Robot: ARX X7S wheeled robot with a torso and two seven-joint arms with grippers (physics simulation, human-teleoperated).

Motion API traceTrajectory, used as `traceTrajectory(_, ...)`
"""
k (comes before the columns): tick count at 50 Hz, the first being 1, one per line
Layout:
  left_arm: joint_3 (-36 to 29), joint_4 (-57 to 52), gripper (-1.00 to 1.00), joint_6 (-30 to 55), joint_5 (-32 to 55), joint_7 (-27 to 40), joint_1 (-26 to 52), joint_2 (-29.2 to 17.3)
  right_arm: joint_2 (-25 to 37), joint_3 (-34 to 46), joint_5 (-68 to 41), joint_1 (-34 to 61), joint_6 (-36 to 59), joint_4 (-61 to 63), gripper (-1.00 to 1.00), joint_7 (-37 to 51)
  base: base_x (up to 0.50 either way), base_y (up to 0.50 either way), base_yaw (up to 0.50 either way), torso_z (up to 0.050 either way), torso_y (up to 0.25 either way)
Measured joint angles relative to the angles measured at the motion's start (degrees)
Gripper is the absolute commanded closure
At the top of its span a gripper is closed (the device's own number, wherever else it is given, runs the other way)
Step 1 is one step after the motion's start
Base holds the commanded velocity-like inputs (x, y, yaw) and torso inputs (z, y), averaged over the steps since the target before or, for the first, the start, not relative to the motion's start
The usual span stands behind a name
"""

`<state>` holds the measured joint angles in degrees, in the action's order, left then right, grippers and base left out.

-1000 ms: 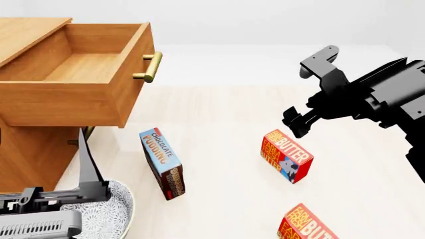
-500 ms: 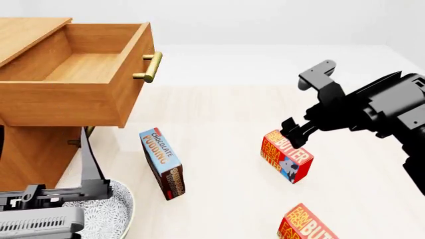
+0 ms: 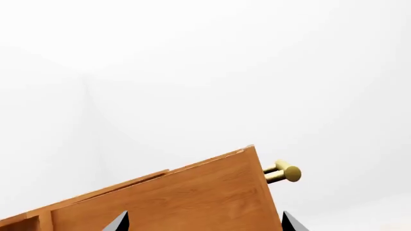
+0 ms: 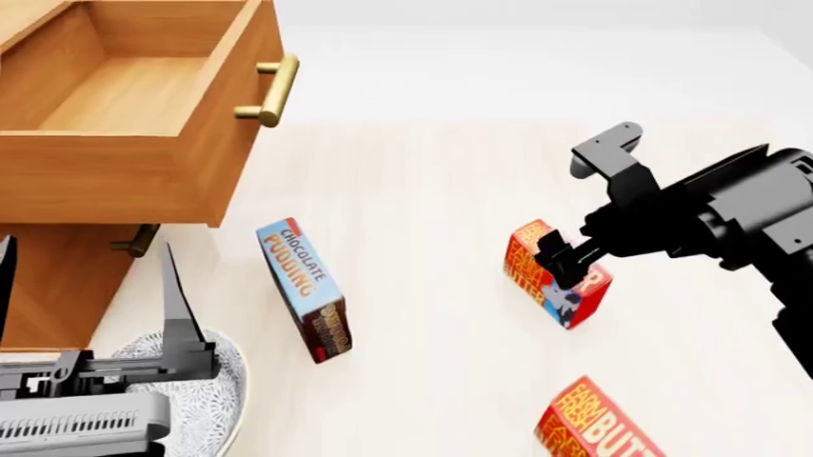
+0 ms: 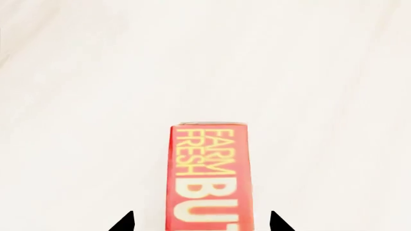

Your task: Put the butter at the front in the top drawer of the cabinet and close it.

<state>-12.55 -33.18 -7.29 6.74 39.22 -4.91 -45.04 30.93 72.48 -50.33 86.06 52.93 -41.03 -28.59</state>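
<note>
- Leftmost, the cabinet [image 4: 51,286] stands with the top drawer [image 4: 128,105] pulled fully out, its interior bare and its brass handle [image 4: 269,90] facing the floor area; compared with half a second ago the whole scene sits higher and nearer in the head view, so the head has shifted.
- Below it, the left gripper [image 4: 89,367] rests spread open beside a patterned bowl [image 4: 209,419]; it holds nothing, and its wrist view shows only the drawer side.
- Centre: a chocolate pudding box [image 4: 305,290] stands apart from the cartons, not involved.
- Right of centre, the right gripper [image 4: 568,262] has descended from above the butter [image 4: 555,276] to straddle it; the right wrist view shows both finger tips flanking the carton with clear gaps, so the jaws are open and not yet clamped. Closing is judged the next step.
- Lower right, a second butter carton [image 4: 591,424] lies untouched at the frame's edge.
</note>
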Motion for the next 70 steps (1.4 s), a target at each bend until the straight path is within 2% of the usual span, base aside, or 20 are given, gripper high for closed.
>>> traceTrajectory(15, -0.2, 0.2, -1.0, 0.3, -0.1, -0.4, 0.6, 0.1, 0.9, -0.6, -0.7, -0.8, 0.3, 1.3, -1.0, 0.8, 0.0, 0.0, 0.0, 0.015, -0.231)
traceTrajectory(22, -0.1, 0.3, -1.0, 0.3, 0.2, -0.5, 0.7, 0.1, 1.2, -0.8, -1.0, -1.1, 0.4, 1.8, -1.0, 1.1, 0.0, 0.0, 0.0, 0.002, -0.022)
traceTrajectory(23, -0.1, 0.3, -1.0, 0.2, 0.3, -0.5, 0.7, 0.1, 1.3, -0.9, -1.0, -1.2, 0.4, 1.8, 1.0, 1.2, 0.0, 0.0, 0.0, 0.0, 0.0)
traceTrajectory(38, 0.9, -0.4, -1.0, -0.3, 1.3, -0.4, 0.3, -0.1, 2.5, -3.7, -2.0, -1.8, -3.2, 2.9, 1.0, 6.1, 0.0, 0.0, 0.0, 0.0, 0.018)
traceTrajectory(51, 1.5, -0.8, -1.0, -0.9, 1.9, -0.2, -0.4, -0.2, 3.9, -8.3, -3.6, -0.1, -7.1, 5.8, 1.0, 10.1, 0.0, 0.0, 0.0, -0.004, 0.243)
traceTrajectory(70, 2.3, -2.5, -1.0, -1.3, 1.8, 0.2, -2.1, -0.6, 7.3, -12.9, -7.7, 0.8, -7.5, 14.5, 1.0, 14.9, 0.0, 0.0, 0.0, -0.005, 0.25)
